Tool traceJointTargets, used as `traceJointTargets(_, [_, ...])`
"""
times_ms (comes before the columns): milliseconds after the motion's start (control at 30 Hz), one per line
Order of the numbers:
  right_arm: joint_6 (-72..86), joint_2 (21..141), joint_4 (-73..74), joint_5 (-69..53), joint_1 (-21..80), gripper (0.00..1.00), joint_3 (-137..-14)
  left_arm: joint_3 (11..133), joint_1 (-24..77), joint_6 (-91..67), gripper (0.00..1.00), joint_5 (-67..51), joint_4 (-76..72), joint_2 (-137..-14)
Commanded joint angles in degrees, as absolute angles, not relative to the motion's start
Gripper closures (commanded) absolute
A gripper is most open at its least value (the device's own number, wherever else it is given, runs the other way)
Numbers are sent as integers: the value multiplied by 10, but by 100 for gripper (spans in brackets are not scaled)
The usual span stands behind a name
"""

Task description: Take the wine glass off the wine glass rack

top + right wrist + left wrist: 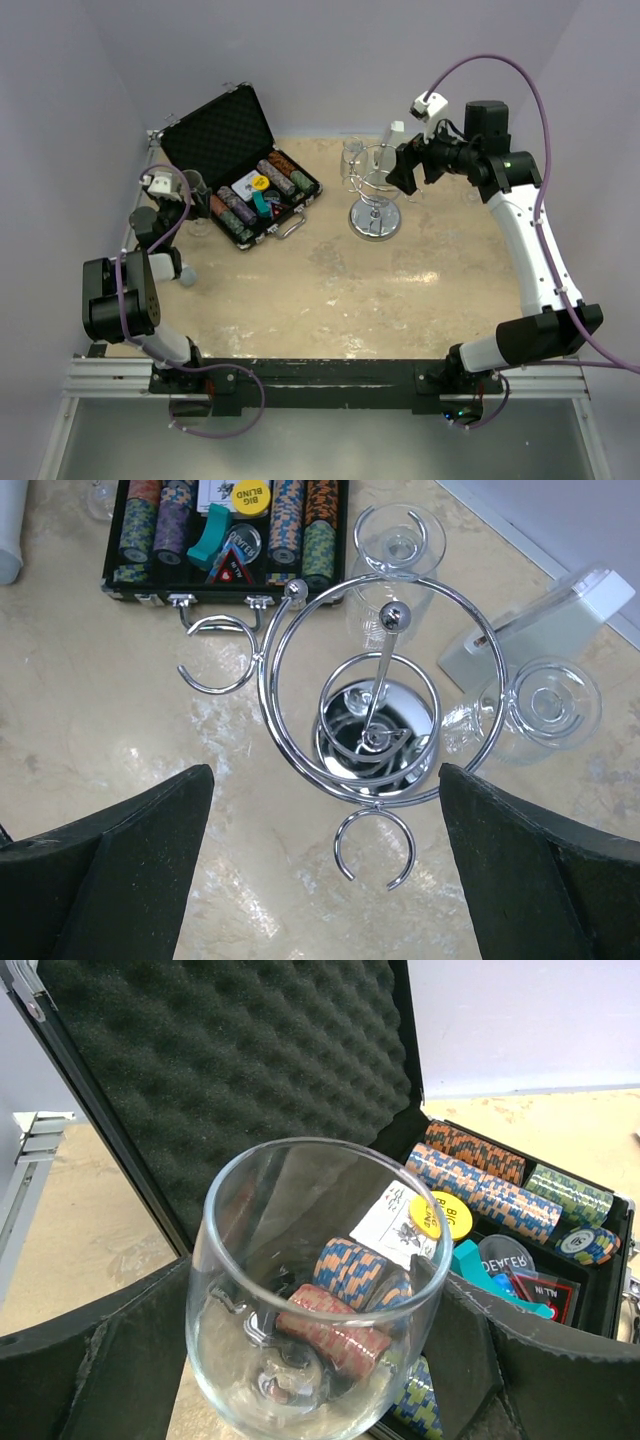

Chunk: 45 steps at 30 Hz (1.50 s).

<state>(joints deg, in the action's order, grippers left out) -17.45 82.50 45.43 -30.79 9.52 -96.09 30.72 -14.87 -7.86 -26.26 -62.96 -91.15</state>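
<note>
The wine glass rack [375, 195] stands at the back middle of the table. The right wrist view looks down on its chrome rings [385, 690]. Two wine glasses hang from it, one at the far side [400, 545] and one at the right [550, 705]. Two wire loops [373, 845] are empty. My right gripper [325, 775] is wide open at the rack's right side and touches nothing. My left gripper [315, 1290] is around the bowl of another wine glass [300, 1260], upright at the far left [194, 185] beside the case.
An open black case [245, 170] of poker chips lies left of the rack, with its foam lid [230, 1060] raised. A white box [540, 630] stands just behind the rack. Walls close in the table at the back and on both sides.
</note>
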Motion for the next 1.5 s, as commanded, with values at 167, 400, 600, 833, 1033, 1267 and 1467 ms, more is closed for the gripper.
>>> traceJointTargets(167, [-169, 824, 425, -333, 94, 1, -967, 312, -154, -55, 0, -287, -615, -858])
traceJointTargets(400, [-163, 826, 418, -342, 94, 2, -966, 293, -156, -38, 0, -261, -590, -822])
traceJointTargets(600, [-156, 834, 411, -352, 94, 1, -976, 288, -159, -24, 0, -242, -524, -779])
traceJointTargets(833, [-140, 847, 394, -370, 94, 1, -983, 272, -159, -3, 0, -223, -473, -730])
traceJointTargets(1033, [-135, 846, 389, -386, 94, 1, -981, 289, -160, -11, 0, -215, -441, -711])
traceJointTargets(1267, [-116, 836, 366, -401, 94, 1, -955, 312, -160, -11, 0, -217, -387, -700])
traceJointTargets(1467, [-114, 831, 365, -407, 94, 1, -956, 338, -159, -29, 0, -237, -347, -672])
